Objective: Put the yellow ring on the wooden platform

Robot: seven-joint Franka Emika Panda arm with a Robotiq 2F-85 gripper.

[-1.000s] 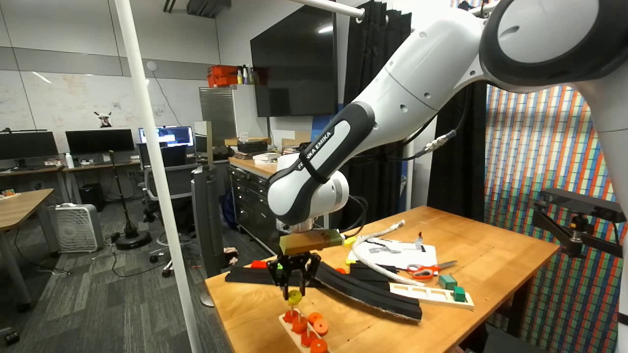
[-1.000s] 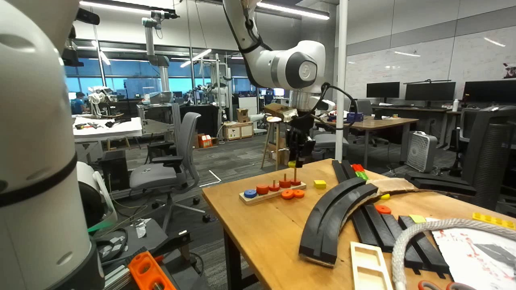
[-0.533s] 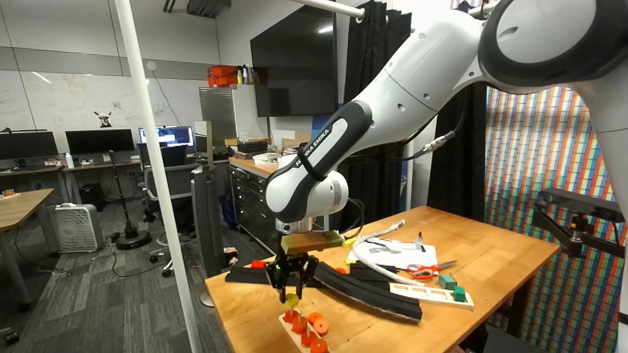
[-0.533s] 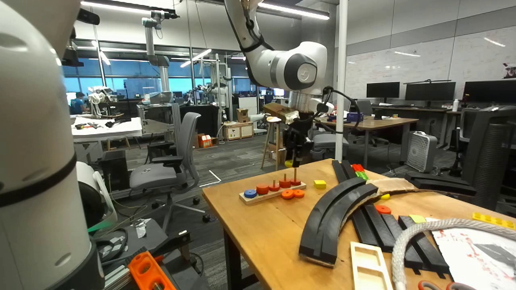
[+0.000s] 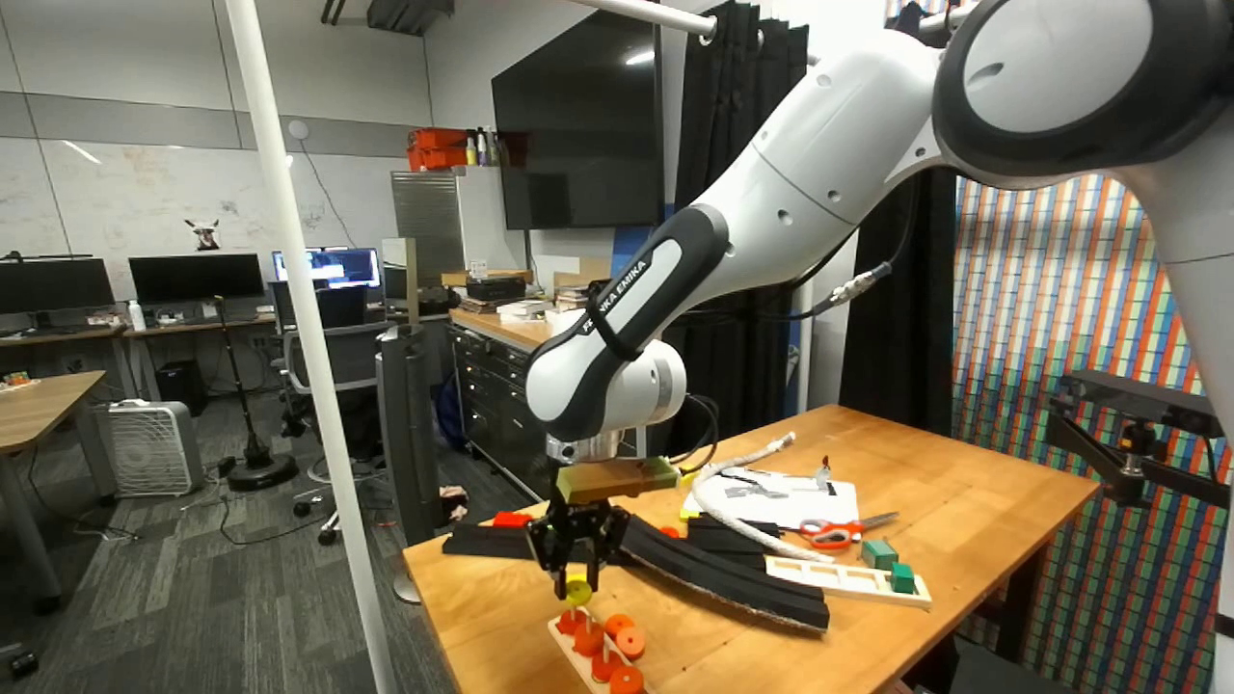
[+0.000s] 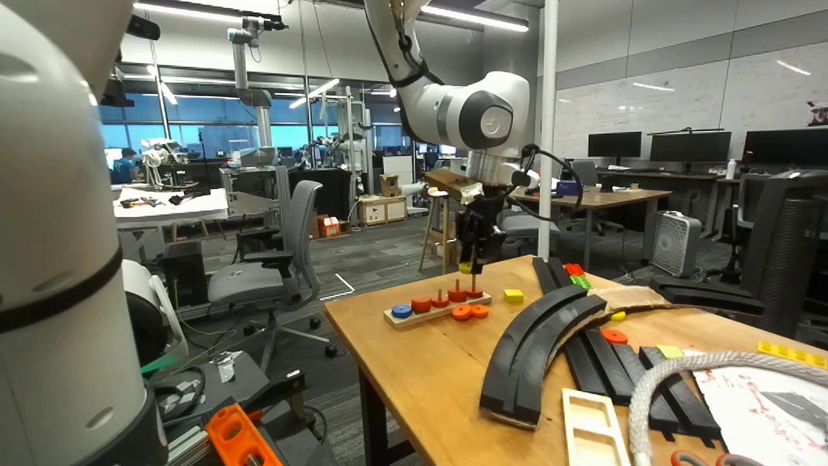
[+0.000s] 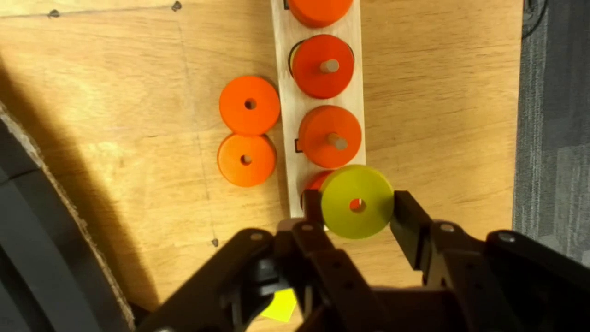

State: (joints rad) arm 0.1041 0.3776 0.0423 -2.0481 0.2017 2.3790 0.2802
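Observation:
The yellow ring is held flat between the two fingertips of my gripper in the wrist view. It also shows low between the fingers in both exterior views. The wooden platform is a narrow pale board with pegs, orange-red rings and a blue ring. The yellow ring is above the board's end peg, which carries a red ring at its base. Through the yellow ring's hole I see red and a thin pale sliver. The yellow ring partly hides that red ring.
Two loose orange rings lie beside the board. A yellow block is near its end. Black curved strips lie farther in, with a white rope, scissors and a pale frame. The table edge is close to the board.
My gripper has shifted slightly sideways and then lowered a little, bringing the yellow ring closer to the end peg. The grip on the ring is unchanged. The board and its rings have not moved.

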